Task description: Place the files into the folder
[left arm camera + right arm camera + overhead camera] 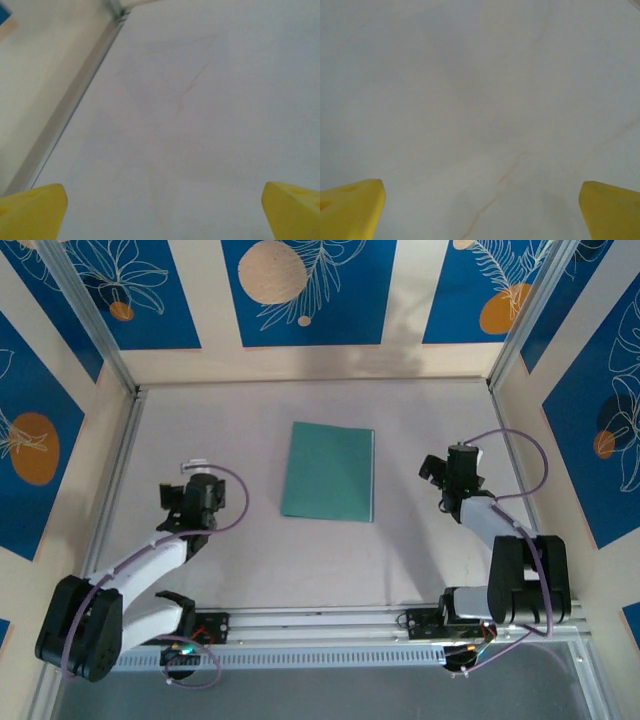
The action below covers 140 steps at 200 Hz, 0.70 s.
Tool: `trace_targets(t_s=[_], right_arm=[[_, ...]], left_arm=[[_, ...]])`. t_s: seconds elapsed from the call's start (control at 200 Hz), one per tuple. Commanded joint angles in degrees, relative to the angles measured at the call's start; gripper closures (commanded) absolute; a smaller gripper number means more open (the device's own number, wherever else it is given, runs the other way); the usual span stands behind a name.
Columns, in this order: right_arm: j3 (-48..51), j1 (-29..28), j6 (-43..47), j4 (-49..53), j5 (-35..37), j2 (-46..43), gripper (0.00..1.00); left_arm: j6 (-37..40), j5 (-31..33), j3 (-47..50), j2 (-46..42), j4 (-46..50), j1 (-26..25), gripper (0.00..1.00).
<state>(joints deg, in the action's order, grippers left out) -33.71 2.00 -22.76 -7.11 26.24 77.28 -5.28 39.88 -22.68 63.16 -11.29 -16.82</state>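
- The folder [328,472] lies flat and closed on the table [250,560], roughly midway between my two arms, its long sides running away from my bases
- A thin pale strip runs down its right long edge; it is too fine for me to tell what it is
- My left gripper [190,466] hangs over bare table well to the left of the folder, touching nothing
- Through my left wrist camera, the left gripper [162,212] is spread wide: its yellow fingers [32,212] sit at the two lower corners with only pale table surface between them
- A metal rail [65,110] runs along the table's left border in that same view
- My right gripper [433,468] is over the table to the right of the folder, nearer to it than my left one but clearly apart from it
- Through my right wrist camera, the right gripper [482,210] is spread just as wide, its yellow fingers [350,207] far apart and nothing between them
- A faint brownish streak [505,175] crosses the table surface ahead of those fingers
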Motion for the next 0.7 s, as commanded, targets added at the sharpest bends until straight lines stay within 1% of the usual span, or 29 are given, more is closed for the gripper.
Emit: trace_targets(t_s=[0.0, 0.05, 0.095, 0.17, 0.285, 0.345, 0.435, 0.495, 0.55, 0.575, 0.625, 0.665, 0.695], right_arm=[[2.09, 0.95, 3.48, -14.13, -3.09, 2.93, 0.0], [2.92, 1.31, 4.56, -18.42, -5.76, 4.11, 0.0], [3.44, 1.02, 6.34, -20.24, -7.25, 4.5, 0.01], [5.4, 0.58, 8.76, -26.24, -10.39, 5.37, 0.0], [6.57, -1.23, 12.84, -29.89, -14.1, 6.13, 0.0], [6.56, -2.0, 14.64, -31.87, -16.09, 8.05, 0.0], [7.02, -2.42, 15.48, -32.96, -16.59, 8.22, 0.01], [7.83, -2.11, 15.43, -34.36, -17.55, 8.26, 0.01], [9.75, -1.78, 16.45, -39.53, -21.01, 9.88, 0.01], [10.66, -2.21, 17.02, -42.16, -21.02, 10.69, 0.01], [9.9, -2.54, 17.19, -38.55, -20.09, 9.75, 0.01], [10.03, -2.01, 16.83, -40.05, -21.09, 10.2, 0.01], [9.93, -2.12, 17.04, -39.11, -20.93, 9.97, 0.01]], left_arm=[[2.4, -6.18, 4.78, -0.37, -13.59, 4.64, 0.0], [3.23, -8.57, 6.74, 1.03, -18.49, 6.38, 0.0], [3.84, -11.29, 6.29, 1.45, -18.04, 7.28, 0.0], [6.01, -14.14, 7.15, 3.73, -24.41, 8.13, 0.0], [7.11, -20.14, 6.69, 7.81, -29.96, 10.44, 0.0], [7.19, -22.68, 6.13, 9.79, -32.22, 11.08, 0.0], [7.36, -25.63, 6.05, 12.36, -36.57, 11.76, 0.0], [7.09, -27.14, 5.61, 13.59, -37.5, 12.07, 0.0], [6.41, -28.63, 4.81, 14.49, -37.27, 12.42, 0.0], [6.13, -29.2, 4.75, 15.22, -37.96, 12.65, 0.0], [5.2, -30.24, 5.04, 17.67, -40.84, 13.3, 0.0], [4.62, -31.74, 5.4, 19.84, -44.04, 13.85, 0.0], [4.67, -32.45, 5.52, 21.4, -45.7, 14.08, 0.0]])
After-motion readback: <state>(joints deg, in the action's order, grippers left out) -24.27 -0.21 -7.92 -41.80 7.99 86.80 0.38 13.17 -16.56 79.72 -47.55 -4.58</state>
